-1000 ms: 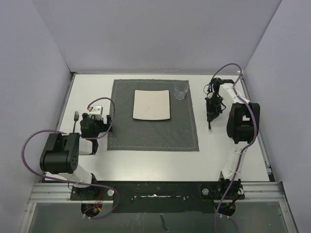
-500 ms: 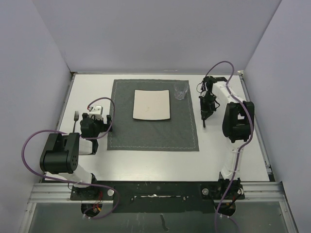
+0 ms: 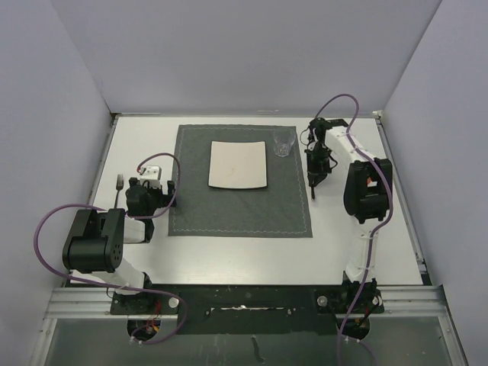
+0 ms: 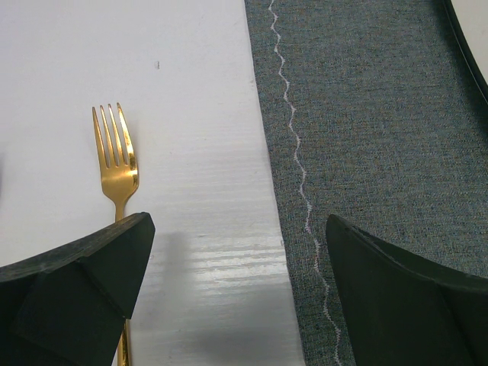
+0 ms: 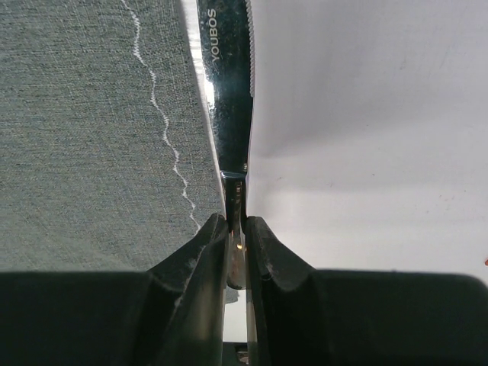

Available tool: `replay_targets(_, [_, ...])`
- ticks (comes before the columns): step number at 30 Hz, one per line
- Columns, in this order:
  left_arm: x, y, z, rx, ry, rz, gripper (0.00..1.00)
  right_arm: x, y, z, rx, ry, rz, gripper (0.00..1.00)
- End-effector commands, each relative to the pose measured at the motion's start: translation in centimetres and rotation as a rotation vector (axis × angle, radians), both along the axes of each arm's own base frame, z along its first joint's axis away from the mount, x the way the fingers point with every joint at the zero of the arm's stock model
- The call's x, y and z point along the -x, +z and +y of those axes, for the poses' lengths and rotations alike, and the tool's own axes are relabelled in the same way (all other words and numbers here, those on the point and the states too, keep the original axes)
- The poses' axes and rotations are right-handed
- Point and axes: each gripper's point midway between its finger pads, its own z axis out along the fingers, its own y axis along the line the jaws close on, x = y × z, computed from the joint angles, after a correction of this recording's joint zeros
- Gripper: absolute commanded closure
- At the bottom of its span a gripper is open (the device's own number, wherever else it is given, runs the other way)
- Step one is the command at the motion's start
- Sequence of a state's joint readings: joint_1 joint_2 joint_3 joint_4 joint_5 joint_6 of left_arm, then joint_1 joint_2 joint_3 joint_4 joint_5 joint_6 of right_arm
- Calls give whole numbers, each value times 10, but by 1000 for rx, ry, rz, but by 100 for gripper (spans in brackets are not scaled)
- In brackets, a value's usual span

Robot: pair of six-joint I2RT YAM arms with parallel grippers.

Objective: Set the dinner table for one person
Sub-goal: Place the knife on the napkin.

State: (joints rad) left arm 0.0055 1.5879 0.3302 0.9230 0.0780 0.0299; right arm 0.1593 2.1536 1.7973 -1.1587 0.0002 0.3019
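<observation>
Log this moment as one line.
left gripper: open, by fork | right gripper: shut on knife, at placemat edge | plate, glass: on placemat

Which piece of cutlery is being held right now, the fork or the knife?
The knife: the right gripper is shut on it at the placemat's right edge. The gold fork lies free on the table by the open left gripper.

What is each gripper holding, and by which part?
The right gripper is shut on the knife, pinching the handle just below the blade. The left gripper is open and holds nothing; the fork lies free.
</observation>
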Motion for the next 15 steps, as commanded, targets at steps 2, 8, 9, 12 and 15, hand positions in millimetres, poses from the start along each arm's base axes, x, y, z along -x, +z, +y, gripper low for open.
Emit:
replay_targets(2, [-12, 12, 1, 8, 10, -48, 2, -9, 12, 10, 6, -9, -33, 100])
replay_targets(8, [-12, 12, 1, 8, 9, -47, 2, -12, 11, 22, -1, 2, -33, 100])
replay_targets(9, [-12, 12, 1, 8, 10, -48, 2, -13, 11, 24, -2, 4, -35, 100])
replay_targets(12, [-12, 12, 2, 7, 10, -49, 2, -15, 10, 31, -5, 11, -36, 100])
replay_targets(15, [-12, 12, 1, 8, 10, -48, 2, -15, 10, 37, -6, 16, -37, 100])
